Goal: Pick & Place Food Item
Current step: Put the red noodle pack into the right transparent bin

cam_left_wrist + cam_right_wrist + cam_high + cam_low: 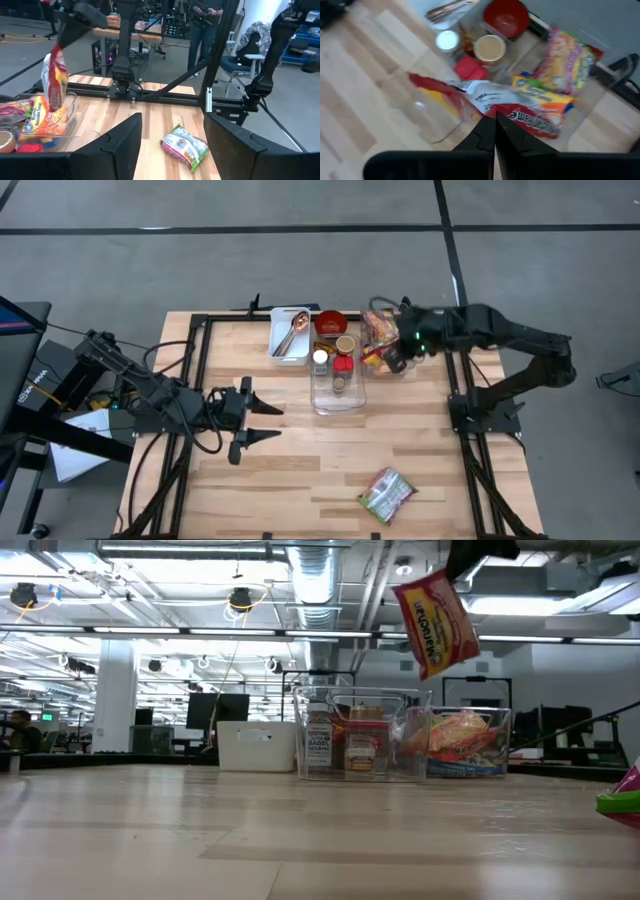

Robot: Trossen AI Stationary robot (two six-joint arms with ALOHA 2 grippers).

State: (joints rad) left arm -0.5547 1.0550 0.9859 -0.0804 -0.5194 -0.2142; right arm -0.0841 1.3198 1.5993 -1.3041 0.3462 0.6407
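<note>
A red and yellow ramen noodle packet (435, 620) hangs high over the clear bin of noodle packs (383, 338) at the table's far right, with my right gripper (495, 125) shut on it. The packet also shows in the left wrist view (55, 80). A green snack packet (387, 492) lies flat on the table near the front right edge. My left gripper (270, 423) stands open at the table's left middle, level, pointing toward the right; the green packet (184, 146) lies well beyond its fingers. My right gripper pinches the ramen packet's upper edge (492, 111) between its two shut fingers, coming at it slanting down from above. The packet hangs tilted below the fingers (470, 560), lifted clear of the bins and the table.
A long clear bin (338, 385) with jars and small tins stands at the back middle, next to the noodle bin (465, 740). To its left is a white tray with a spoon (290, 332), and at its back end a red bowl (331, 323). Black frame rails run along the table's edges.
</note>
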